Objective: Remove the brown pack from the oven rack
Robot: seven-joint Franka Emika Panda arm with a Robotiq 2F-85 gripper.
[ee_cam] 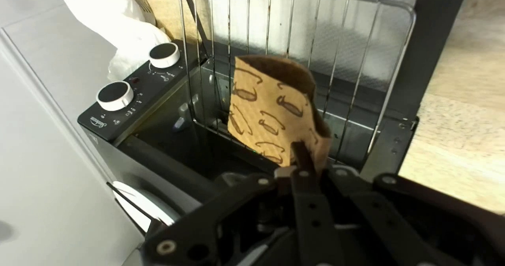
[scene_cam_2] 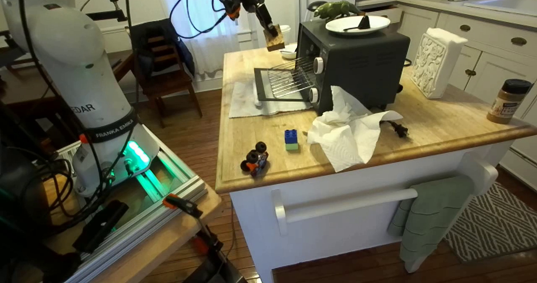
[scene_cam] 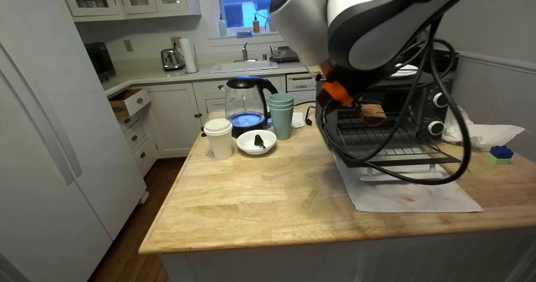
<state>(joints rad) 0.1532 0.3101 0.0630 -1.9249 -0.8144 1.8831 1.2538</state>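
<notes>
The brown pack (ee_cam: 268, 114) is a small squarish open-topped paper packet with dark drawings. My gripper (ee_cam: 305, 159) is shut on one corner of it. In an exterior view the pack (scene_cam_2: 273, 40) hangs tilted from the gripper (scene_cam_2: 272, 30), above the oven rack (scene_cam_2: 289, 79) and apart from it. In an exterior view the pack (scene_cam: 374, 114) shows in front of the oven opening; arm and cables hide much of the gripper. The wire rack (ee_cam: 397, 64) is pulled out over the lowered door of the black toaster oven (scene_cam_2: 365, 64).
A white plate (scene_cam_2: 379, 21) and a green dinosaur figure (scene_cam_2: 335, 9) stand on the oven. Beside it lie crumpled paper (scene_cam_2: 348, 132) and a blue-green block (scene_cam_2: 290, 138). A kettle (scene_cam: 247, 102), green cups (scene_cam: 282, 119), a white cup (scene_cam: 220, 142) and a bowl (scene_cam: 251, 148) stand across the table.
</notes>
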